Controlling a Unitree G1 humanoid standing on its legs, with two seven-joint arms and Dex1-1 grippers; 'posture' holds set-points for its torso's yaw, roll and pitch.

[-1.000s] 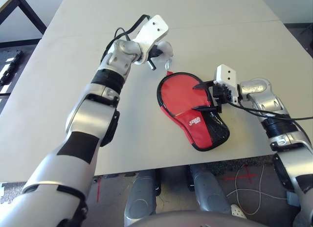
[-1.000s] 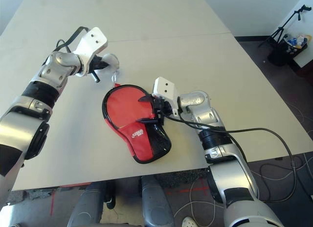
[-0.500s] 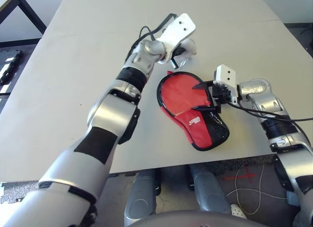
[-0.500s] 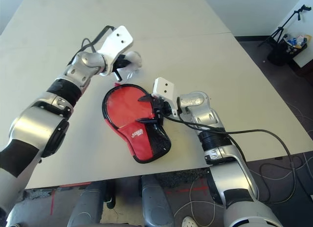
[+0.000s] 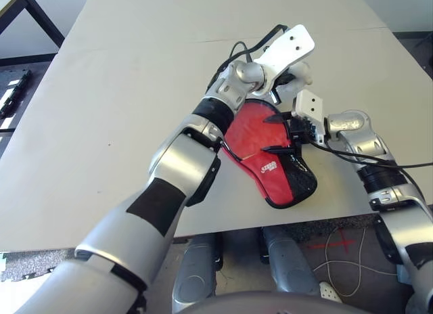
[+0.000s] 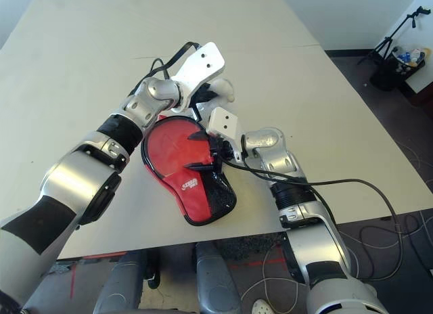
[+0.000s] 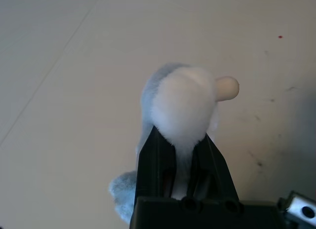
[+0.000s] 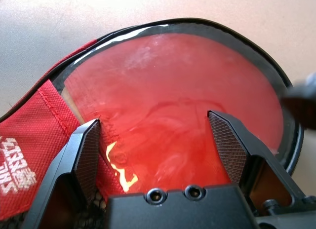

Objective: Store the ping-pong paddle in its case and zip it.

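The left forearm crosses over the case (image 5: pixel 270 162), hiding its far left rim. The ping-pong paddle (image 8: pixel 173 115) lies inside the case, its handle out of sight. The right gripper (image 8: pixel 160 142) hangs above the paddle's red face, fingers spread wide. Beyond the case, the left gripper (image 7: pixel 180 152) is clamped on a pale fluffy ball (image 7: pixel 185 108).

The left arm's silver forearm (image 5: pixel 203 118) lay across the far-left side of the red fabric paddle-shaped case (image 5: pixel 270 168), blocking approach from there. The right claw (image 5: pixel 284 132) stood spread over its right edge. Elsewhere the pale table (image 5: pixel 101 124) lay open.
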